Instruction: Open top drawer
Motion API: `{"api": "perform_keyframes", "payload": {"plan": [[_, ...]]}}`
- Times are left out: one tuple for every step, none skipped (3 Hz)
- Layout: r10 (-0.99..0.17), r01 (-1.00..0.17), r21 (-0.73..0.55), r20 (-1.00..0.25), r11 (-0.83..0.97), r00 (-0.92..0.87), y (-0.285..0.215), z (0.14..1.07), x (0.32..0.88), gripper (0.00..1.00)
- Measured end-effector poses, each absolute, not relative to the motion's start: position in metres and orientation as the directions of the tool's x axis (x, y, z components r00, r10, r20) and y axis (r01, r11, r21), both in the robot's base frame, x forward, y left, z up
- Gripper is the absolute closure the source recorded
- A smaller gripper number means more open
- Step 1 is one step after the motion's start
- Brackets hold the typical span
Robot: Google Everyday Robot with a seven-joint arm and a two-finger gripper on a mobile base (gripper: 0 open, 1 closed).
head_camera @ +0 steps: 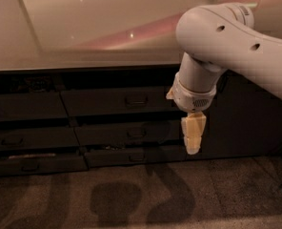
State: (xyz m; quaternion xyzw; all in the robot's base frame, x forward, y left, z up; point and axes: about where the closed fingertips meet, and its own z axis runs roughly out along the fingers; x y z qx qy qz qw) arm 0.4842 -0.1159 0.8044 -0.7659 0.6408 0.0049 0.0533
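Here, at the far left, we see a pale glossy countertop (84, 27) running across the upper part of the camera view, with a bank of dark drawers below its front edge. The left column holds three slim drawer fronts (26, 140), each with a small loop handle. A thin pale strip (31, 155) shows along the top edge of the lowest one.

Next to them, in the middle column, sits the top drawer (98, 101), a wide dark front just under the countertop. Its small loop handle (136, 100) is centred on the front. We read this front as lying in line with its neighbours, so it looks closed. Two slimmer fronts (112, 135) with the same handle lie beneath it.

Further right, the gripper (193, 136) hangs pointing straight down, cream-coloured, in front of the right end of the middle column. It is to the right of the top drawer's handle and lower than it, apart from it, and its tip is level with the lowest drawer. We cannot tell whether it is released or clenched, and we see nothing in it. The bulky white arm (226, 37) carrying it comes in from the upper right. Behind the arm stands a plain dark panel (246, 123). Along the bottom, the speckled floor (236, 190) carries soft shadows (117, 199) of the arm
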Motion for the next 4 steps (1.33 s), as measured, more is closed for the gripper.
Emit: {"api": "perform_keyframes", "payload": {"plan": [[-0.97,-0.968,-0.116,-0.074,-0.222,0.232,-0.114,0.805,0.479,0.0],[-0.942,-0.924,-0.219,-0.048,-0.314,0.331,-0.109,0.806,0.459,0.0],[-0.938,-0.91,-0.262,-0.047,-0.321,0.344,-0.106,0.804,0.465,0.0],[-0.938,-0.91,-0.262,-0.047,-0.321,0.344,-0.106,0.804,0.465,0.0]]}}
